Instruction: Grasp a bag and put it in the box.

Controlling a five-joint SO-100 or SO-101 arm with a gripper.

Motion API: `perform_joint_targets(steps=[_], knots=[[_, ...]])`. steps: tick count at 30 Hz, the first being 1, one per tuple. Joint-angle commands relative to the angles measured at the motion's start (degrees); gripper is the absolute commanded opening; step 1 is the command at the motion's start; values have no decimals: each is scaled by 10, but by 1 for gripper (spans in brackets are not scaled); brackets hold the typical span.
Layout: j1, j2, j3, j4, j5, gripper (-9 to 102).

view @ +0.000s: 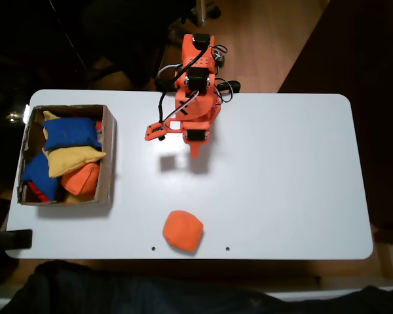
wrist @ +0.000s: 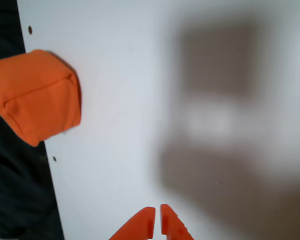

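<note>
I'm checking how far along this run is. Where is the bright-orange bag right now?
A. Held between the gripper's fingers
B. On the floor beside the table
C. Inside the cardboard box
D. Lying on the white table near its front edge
D: in the fixed view the bag lies alone on the white table near the front edge, apart from the box and well clear of the gripper, whose fingertips are nearly together and hold nothing.

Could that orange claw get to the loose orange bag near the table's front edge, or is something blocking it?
Probably yes. The bag lies alone on bare table, with nothing between it and the claw. The claw's tips look nearly closed, so it would need to open first.
</note>
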State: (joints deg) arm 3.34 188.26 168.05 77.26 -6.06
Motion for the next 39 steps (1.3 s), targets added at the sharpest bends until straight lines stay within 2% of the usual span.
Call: perform_joint_targets(steps=[1, 39], knots=[[3, 5, -2, 1, 2, 0], [-5, 5, -2, 1, -4, 0]])
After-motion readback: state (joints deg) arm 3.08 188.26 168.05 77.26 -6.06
